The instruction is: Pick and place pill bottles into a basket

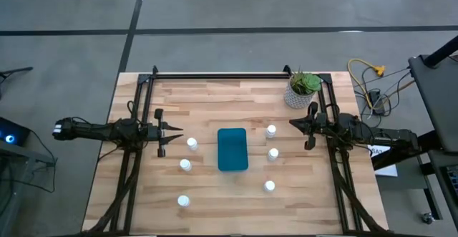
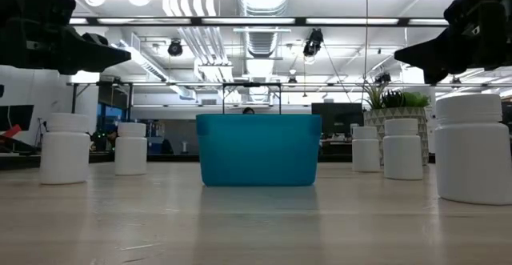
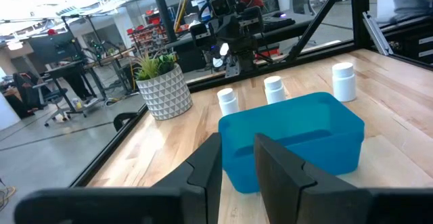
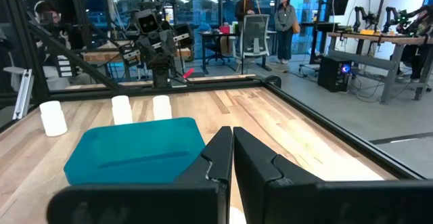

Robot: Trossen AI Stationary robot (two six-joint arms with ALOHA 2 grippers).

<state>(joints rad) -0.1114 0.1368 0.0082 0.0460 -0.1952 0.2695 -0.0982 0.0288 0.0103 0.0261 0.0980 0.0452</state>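
The teal tray (image 1: 232, 149) rests flat on the middle of the wooden table. Three white pill bottles stand upright to its left (image 1: 192, 143) (image 1: 185, 165) (image 1: 183, 201) and three to its right (image 1: 271, 131) (image 1: 273, 153) (image 1: 269, 186). My left gripper (image 1: 177, 132) hovers above the table left of the tray, its fingers (image 3: 210, 160) a narrow gap apart, holding nothing. My right gripper (image 1: 292, 124) hovers right of the tray, by the farthest right bottle, fingers (image 4: 220, 153) shut and empty. In the low view both grippers (image 2: 108, 57) (image 2: 408, 55) are well above the bottles.
A white pot with a green plant (image 1: 303, 89) stands at the far right corner, close behind my right gripper. A black frame rail (image 1: 215, 74) runs along the table's far edge. People stand in the room beyond (image 4: 284, 21).
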